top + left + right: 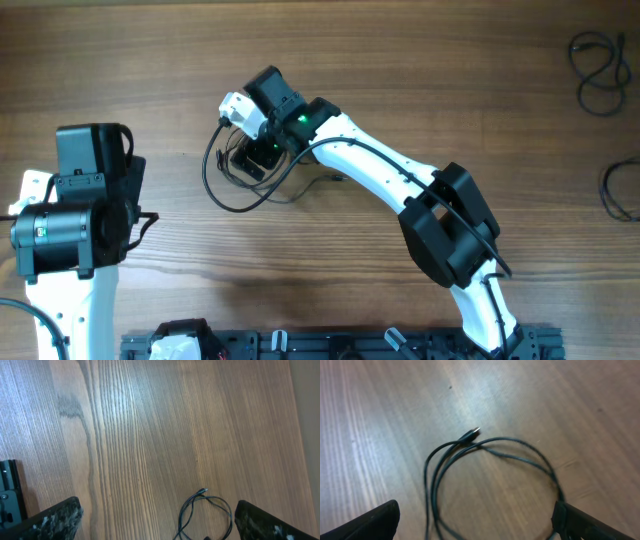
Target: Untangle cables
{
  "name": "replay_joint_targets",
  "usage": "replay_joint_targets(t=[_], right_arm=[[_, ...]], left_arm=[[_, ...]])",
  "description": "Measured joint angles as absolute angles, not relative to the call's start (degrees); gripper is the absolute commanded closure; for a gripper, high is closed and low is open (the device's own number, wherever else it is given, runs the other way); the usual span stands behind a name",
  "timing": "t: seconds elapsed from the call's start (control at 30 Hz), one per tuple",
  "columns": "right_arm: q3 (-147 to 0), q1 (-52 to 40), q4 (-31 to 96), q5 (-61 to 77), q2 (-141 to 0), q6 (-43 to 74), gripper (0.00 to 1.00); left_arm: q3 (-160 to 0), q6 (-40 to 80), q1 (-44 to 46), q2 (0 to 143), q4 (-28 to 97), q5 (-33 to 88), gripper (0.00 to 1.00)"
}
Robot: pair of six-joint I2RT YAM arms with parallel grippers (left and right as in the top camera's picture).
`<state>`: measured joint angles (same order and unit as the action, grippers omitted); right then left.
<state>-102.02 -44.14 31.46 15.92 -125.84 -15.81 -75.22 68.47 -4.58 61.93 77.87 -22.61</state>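
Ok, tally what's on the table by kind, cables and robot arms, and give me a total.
Cables: 3 (centre cable, top-right cable, right-edge cable)
Robot arms: 2 (left arm, right arm)
Total: 5

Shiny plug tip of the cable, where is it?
Right wrist view: the shiny metal plug tip lies on the brown wooden table, at the far end of the thin black cable loop, ahead of the open right gripper.
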Motion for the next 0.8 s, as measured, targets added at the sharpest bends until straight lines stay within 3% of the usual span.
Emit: replay_joint_targets(t=[0.4, 0.43, 0.5, 0.7, 0.8], right_arm=[[-102.0, -44.0, 22.8, 4.2, -134.6, -16.0, 0.01], [-102.0, -44.0, 22.5, 3.8, -135.0, -16.0, 0.05], [-102.0, -44.0, 21.7, 3.4, -135.9, -16.1, 0.15], [-102.0, -43.8, 18.7, 2.8, -136.9, -16.5, 0.8], [-102.0, -43.7, 18.5, 2.7, -137.1, -16.7, 0.96]], left_arm=[[-75.2, 68.5, -4.6, 61.9, 78.5, -21.6, 0.0], [-75.2, 68.4, -4.6, 61.9, 78.5, -21.5, 0.0], [-75.2, 68.5, -4.6, 61.9, 78.5, -21.3, 0.0], [-75.2, 68.5, -4.6, 61.9, 78.4, -20.9, 0.0], [-75.2, 68.5, -4.6, 61.9, 78.1, -20.7, 0.0]])
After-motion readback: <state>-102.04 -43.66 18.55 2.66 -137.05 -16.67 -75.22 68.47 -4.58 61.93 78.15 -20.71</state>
